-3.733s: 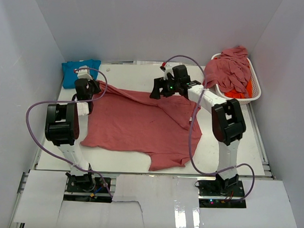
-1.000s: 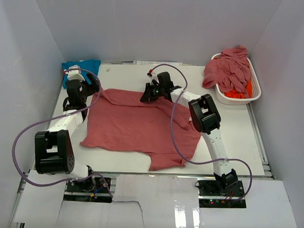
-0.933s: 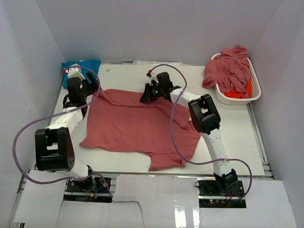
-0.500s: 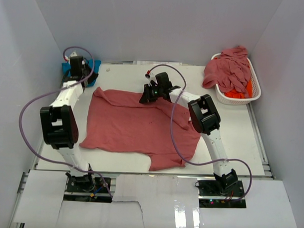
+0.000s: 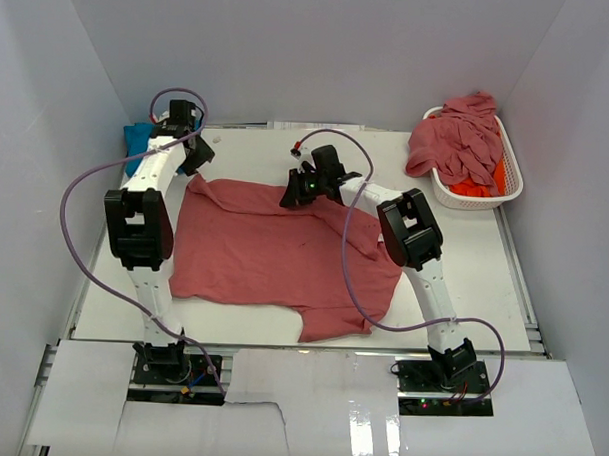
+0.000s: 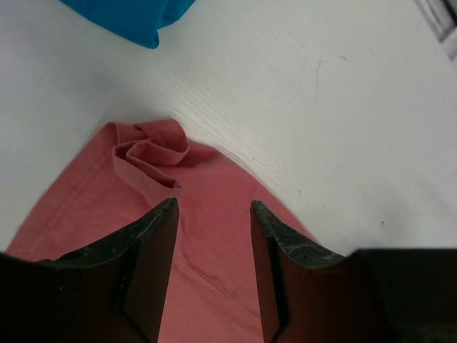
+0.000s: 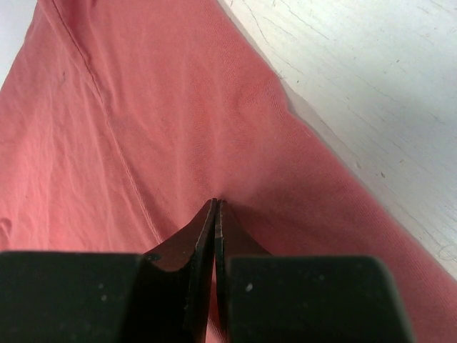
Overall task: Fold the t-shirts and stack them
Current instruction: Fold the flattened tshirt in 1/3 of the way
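Currently:
Left gripper: jaws apart, empty, over the shirt near its rolled corner.
Right gripper: closed, pinching the shirt's far edge.
Rose-red t-shirt: spread on the table.
Turquoise t-shirt: far-left corner.

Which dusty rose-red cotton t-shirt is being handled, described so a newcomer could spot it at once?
On the white table, look at the middle: the dusty rose-red t-shirt lies spread out flat, its far edge pinched by the right gripper. The other rose-red shirts sit heaped in the white slatted plastic basket at the far right corner; this one lies alone, opened out.
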You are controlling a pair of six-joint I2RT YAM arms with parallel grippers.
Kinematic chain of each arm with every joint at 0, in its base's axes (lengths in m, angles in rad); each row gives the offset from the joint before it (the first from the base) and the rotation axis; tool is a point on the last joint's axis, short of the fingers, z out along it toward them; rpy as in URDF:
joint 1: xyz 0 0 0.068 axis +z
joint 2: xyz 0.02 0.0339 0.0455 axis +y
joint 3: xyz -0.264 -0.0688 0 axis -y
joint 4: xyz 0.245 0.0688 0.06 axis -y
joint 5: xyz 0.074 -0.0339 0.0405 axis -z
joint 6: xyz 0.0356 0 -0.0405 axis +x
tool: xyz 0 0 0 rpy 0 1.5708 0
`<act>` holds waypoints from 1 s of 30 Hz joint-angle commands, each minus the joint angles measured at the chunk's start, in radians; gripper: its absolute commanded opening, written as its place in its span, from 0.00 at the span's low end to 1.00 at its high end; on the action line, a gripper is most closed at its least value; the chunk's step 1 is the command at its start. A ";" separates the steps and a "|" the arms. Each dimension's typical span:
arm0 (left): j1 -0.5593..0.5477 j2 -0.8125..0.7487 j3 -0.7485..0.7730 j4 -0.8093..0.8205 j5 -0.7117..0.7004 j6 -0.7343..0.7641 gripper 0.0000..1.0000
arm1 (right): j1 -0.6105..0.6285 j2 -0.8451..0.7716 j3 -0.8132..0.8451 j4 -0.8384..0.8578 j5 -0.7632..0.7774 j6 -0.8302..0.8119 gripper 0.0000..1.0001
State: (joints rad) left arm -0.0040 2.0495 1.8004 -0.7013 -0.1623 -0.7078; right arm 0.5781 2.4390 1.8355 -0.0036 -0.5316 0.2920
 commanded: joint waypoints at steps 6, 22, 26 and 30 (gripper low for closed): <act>-0.053 0.041 0.115 -0.181 -0.187 -0.053 0.54 | 0.006 -0.052 -0.030 -0.059 0.019 -0.033 0.08; -0.094 0.161 0.283 -0.314 -0.341 -0.062 0.51 | 0.008 -0.057 -0.047 -0.053 0.018 -0.037 0.08; -0.099 0.175 0.300 -0.313 -0.350 -0.062 0.51 | 0.008 -0.061 -0.051 -0.053 0.019 -0.040 0.08; -0.099 0.190 0.310 -0.313 -0.347 -0.056 0.51 | 0.008 -0.066 -0.055 -0.056 0.022 -0.045 0.08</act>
State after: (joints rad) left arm -0.0959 2.2501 2.0769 -1.0000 -0.4839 -0.7712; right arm 0.5785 2.4153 1.8019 -0.0090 -0.5255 0.2764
